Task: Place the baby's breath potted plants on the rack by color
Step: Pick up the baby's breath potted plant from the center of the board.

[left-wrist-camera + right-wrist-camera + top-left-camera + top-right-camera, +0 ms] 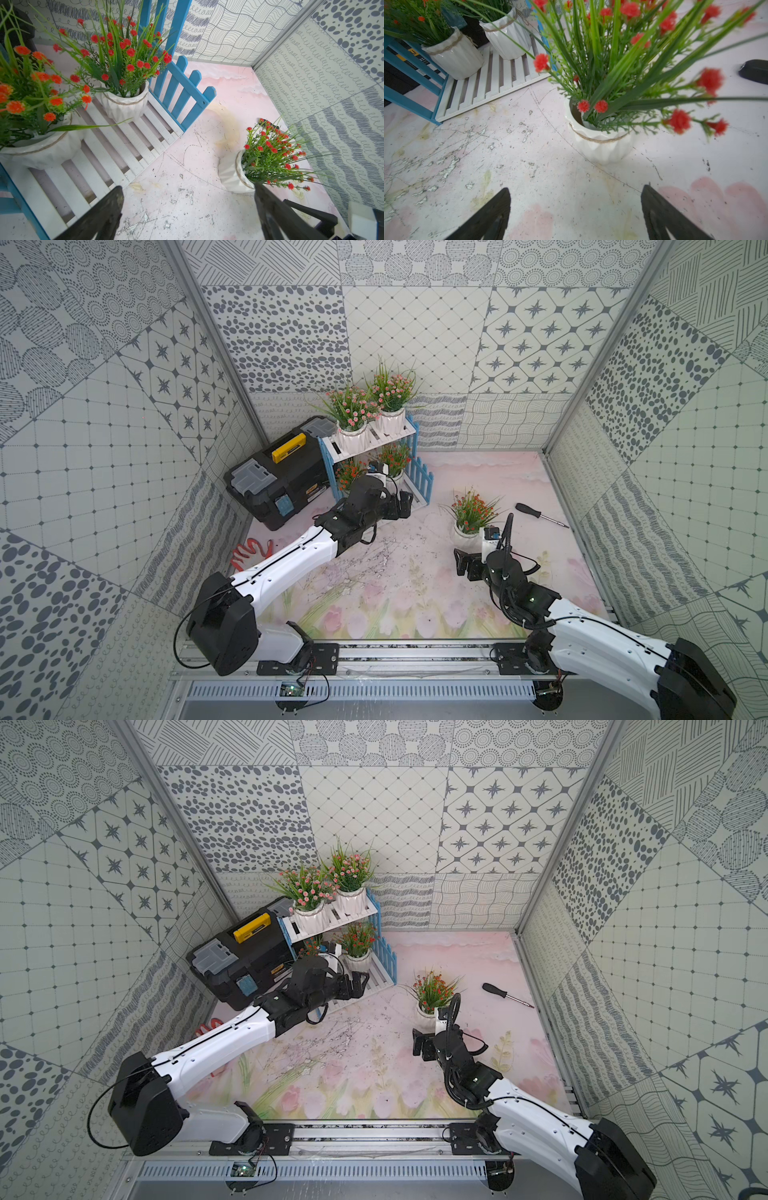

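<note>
Pink plants (352,408) (392,387) two, orange-red plants (128,52) (31,87) (272,151) three — one off rack (188,83) — grippers (188,187) (576,188) wide, empty

Red glove (249,555), lower-shelf plant (348,473) partly hidden by left arm (291,562); screwdriver (755,70) edge-cropped.

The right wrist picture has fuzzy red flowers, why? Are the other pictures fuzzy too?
In the right wrist view the loose plant sits very near the lens, so its outer blossoms smear while its pot stays crisp; in the left wrist view only the nearest plant goes soft; in both top views everything is sharp.
</note>
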`<state>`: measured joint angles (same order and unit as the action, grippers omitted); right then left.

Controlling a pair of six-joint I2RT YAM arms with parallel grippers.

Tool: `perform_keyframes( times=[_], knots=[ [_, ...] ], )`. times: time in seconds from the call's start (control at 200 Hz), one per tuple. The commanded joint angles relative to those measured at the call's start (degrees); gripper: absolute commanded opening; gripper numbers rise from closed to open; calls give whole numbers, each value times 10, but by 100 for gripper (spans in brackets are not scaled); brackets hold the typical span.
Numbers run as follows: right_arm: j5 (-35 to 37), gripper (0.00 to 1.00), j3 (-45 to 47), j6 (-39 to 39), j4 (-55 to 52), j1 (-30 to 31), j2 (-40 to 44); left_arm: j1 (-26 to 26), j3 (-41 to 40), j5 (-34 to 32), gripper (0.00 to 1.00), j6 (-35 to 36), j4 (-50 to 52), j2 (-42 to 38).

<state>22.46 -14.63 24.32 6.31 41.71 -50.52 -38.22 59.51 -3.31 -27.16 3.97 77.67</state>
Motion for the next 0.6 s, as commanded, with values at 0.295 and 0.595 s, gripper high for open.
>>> perform_keyframes(
  times=[0.295,0.595],
  knots=[
    [64,98,9,-45,184,1,-78,-1,-40,17,98,-19,-48,-32],
    [82,98,-1,-59,281,-2,-177,-2,-55,44,98,-1,-48,-48]
  ],
)
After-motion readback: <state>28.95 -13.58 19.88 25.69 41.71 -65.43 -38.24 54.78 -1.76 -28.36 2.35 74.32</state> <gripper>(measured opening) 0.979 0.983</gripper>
